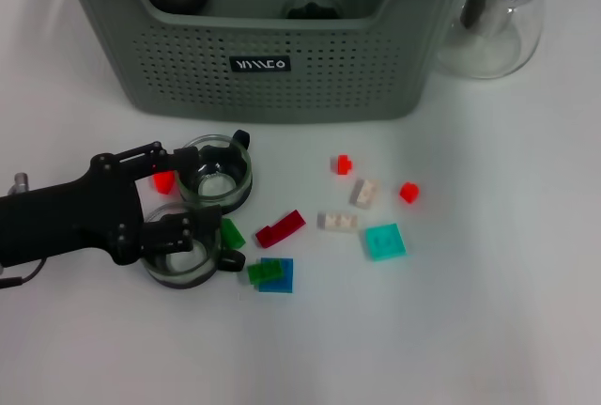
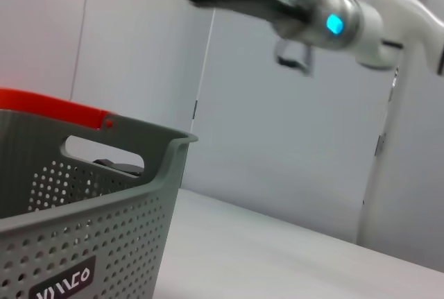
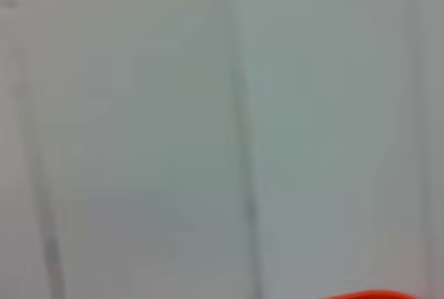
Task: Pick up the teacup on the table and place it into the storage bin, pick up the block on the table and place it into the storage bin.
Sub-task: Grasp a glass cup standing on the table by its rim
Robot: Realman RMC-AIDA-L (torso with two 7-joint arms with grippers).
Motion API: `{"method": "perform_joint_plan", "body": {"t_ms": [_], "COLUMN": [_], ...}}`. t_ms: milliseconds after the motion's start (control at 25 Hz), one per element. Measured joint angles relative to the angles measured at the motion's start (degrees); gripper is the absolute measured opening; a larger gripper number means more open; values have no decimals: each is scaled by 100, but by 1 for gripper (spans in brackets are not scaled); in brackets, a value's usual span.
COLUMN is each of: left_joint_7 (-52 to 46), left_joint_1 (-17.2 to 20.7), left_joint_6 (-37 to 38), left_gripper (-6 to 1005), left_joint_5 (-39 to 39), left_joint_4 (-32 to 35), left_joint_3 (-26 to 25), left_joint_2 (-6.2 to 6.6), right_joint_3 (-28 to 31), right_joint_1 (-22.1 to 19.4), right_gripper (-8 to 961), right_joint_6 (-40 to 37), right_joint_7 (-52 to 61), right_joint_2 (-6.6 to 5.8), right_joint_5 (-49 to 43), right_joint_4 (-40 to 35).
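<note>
Nearest us in the head view, our left gripper (image 1: 202, 208) hovers open above two glass teacups (image 1: 215, 172), so the cup pick is in hand; next we close on one. Left wrist view shows the storage bin (image 2: 104, 229) just beside.

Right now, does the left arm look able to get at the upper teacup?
Probably yes. The left gripper already hovers open above the upper teacup, no finger at its rim yet. A second teacup and a red block crowd it, but nothing covers it.
</note>
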Motion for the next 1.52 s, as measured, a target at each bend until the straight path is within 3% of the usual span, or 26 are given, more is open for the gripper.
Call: {"method": "perform_joint_plan", "body": {"t_ms": [40, 240, 360, 600, 680, 720, 800, 840, 880, 960, 1280, 1400, 1520], "left_joint_7": [1, 0, -13, -657, -914, -1953, -2747, -3072, -3072, -4284, -5653, -6059, -6223], "left_joint_1": [5, -2, -25, -159, -177, -181, -137, -114, -114, -56, 141, 304, 396], "left_joint_6": [-5, -62, -76, -19, -11, 59, 169, 222, 222, 406, 525, 321, -17], "left_gripper": [808, 807, 807, 788, 777, 772, 761, 756, 750, 744, 743, 743, 744], "left_joint_5": [-3, -5, 0, 20, 22, 39, 130, 219, 219, 937, 1786, 1936, 1973], "left_joint_4": [0, 0, 0, 429, 625, 1620, 2710, 3180, 3180, 4752, 6229, 6506, 6533], "left_joint_3": [-4, -11, 1, 59, 96, 473, 1040, 1310, 1310, 2556, 4653, 5504, 5987], "left_joint_2": [3, 2, 3, 30, 24, -62, -179, -233, -233, -338, -379, -381, -382], "right_joint_3": [0, 419, 583, 1010, 1145, 1219, 1371, 1431, 1499, 1585, 1757, 1790, 1807], "right_joint_1": [0, -1069, -1580, -2052, -2043, -2021, -1971, -1948, -1927, -1899, -1793, -1736, -1670], "right_gripper": [481, 487, 490, 730, 737, 741, 748, 751, 754, 762, 764, 764, 764], "right_joint_6": [0, -1463, -1913, -2244, -2234, -2222, -2206, -2206, -2206, -2214, -2170, -2157, -2156], "right_joint_7": [0, -1267, -1908, -2929, -3078, -3135, -3180, -3186, -3189, -3186, -3047, -2977, -2962], "right_joint_2": [0, 18, -13, 8, 11, 12, 8, -3, -11, -21, -41, -85, -119], "right_joint_5": [0, 58, -140, -891, -1124, -1229, -1347, -1362, -1375, -1381, -1398, -1400, -1405], "right_joint_4": [0, 173, 497, 1140, 1418, 1551, 1745, 1804, 1869, 1915, 1934, 1972, 2062]}}
